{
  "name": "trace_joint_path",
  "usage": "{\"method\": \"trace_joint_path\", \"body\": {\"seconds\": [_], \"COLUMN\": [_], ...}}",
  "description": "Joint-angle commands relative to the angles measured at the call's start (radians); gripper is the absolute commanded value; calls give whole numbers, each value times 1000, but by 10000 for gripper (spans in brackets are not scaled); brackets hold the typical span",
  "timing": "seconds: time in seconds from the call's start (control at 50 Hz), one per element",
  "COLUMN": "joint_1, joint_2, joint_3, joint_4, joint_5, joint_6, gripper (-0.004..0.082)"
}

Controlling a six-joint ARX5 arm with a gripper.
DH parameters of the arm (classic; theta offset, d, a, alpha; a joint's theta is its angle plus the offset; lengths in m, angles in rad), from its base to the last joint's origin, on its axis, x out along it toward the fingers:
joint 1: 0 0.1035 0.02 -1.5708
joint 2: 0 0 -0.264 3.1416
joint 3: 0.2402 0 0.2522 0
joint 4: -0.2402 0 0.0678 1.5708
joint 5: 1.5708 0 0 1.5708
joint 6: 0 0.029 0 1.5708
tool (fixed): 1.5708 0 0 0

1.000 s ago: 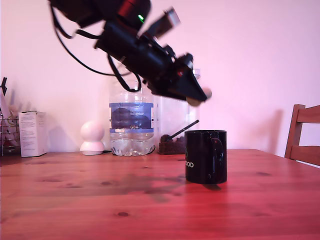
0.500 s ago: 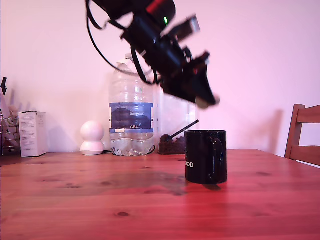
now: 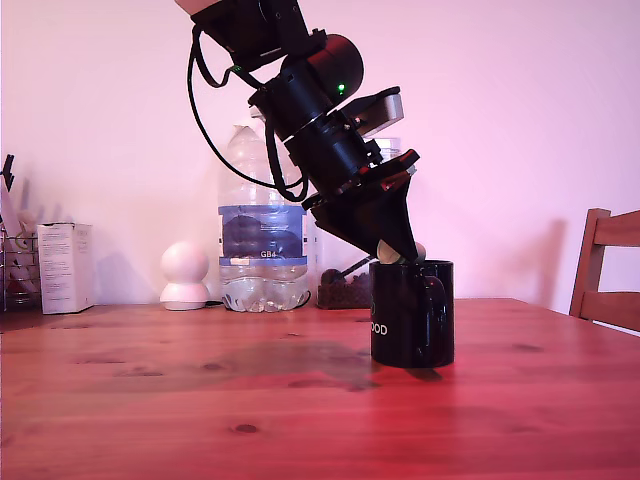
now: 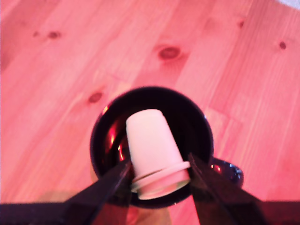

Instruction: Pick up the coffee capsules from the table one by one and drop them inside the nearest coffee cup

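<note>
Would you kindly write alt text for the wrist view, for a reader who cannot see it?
The gripper holds a pale coffee capsule by its rim, directly above the open mouth of a black coffee cup. The capsule's narrow end points into the cup. The cup stands on a reddish wooden table with dark knots.

Pinkish cast throughout, soft wrist view, perhaps slight motion blur, faint shadow beside the mug.

desk: reddish-brown wood, knots and grain
mug: black, upright, mid-desk
back edge: water bottle, white round object, white box
</note>
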Motion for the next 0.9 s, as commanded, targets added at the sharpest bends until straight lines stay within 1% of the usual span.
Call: {"method": "trace_joint_path", "body": {"seconds": [0.0,0.14,0.18,0.22,0.3,0.32,0.34,0.38,0.62,0.7,0.82,0.88], "joint_1": [-3,-3,-3,-3,-3,-3,-3,-3,-3,-2,-2,-2], "joint_2": [15,15,15,15,15,15,15,15,15,15,14,8], "joint_3": [11,11,11,11,11,11,11,11,11,11,11,11], "joint_4": [6,4,4,4,6,8,9,13,33,45,66,72], "joint_5": [0,0,0,1,0,-1,-2,-1,0,0,0,0], "joint_6": [-2,-2,-2,-2,-8,-8,-13,-12,-11,-11,-10,-10], "gripper": [234,241,272,342,548,588,617,640,638,625,525,438]}}
